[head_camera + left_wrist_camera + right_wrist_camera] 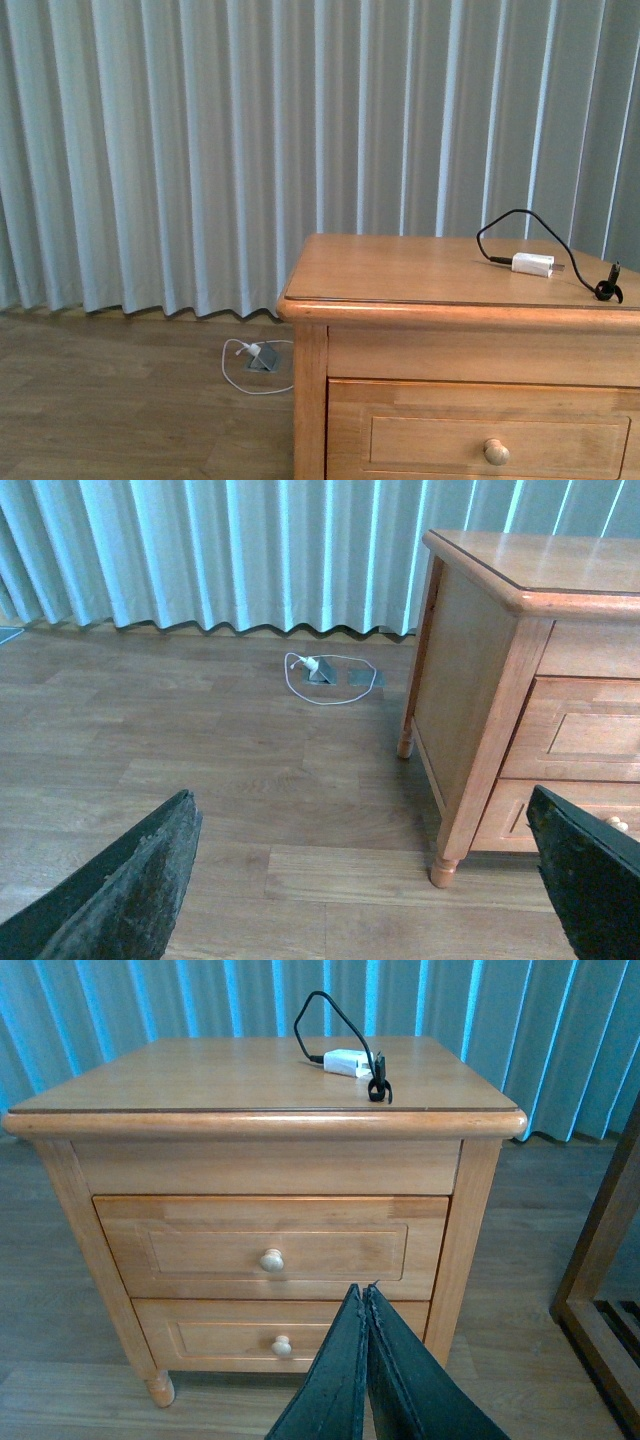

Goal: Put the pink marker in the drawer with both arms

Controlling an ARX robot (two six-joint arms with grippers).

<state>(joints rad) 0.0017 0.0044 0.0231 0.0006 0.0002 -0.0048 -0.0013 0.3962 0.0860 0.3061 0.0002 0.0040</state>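
The pink marker is out of view in every frame. The light-brown wooden dresser point(400, 270) stands at the right in the front view. Its top drawer point(270, 1248) is closed, with a small round knob point(271, 1259); the drawer front also shows in the front view point(500, 430). My right gripper point(364, 1295) is shut and empty, in front of the dresser below the top drawer's knob. My left gripper point(365, 880) is open and empty over the wooden floor, left of the dresser point(500, 680). Neither arm shows in the front view.
A white charger block point(532, 264) with a black cable lies on the dresser top, also in the right wrist view point(348, 1062). A lower drawer point(280, 1338) is closed. A white cord point(325, 672) lies on the floor by the curtains point(200, 150). A wooden frame point(600, 1260) stands beside the dresser.
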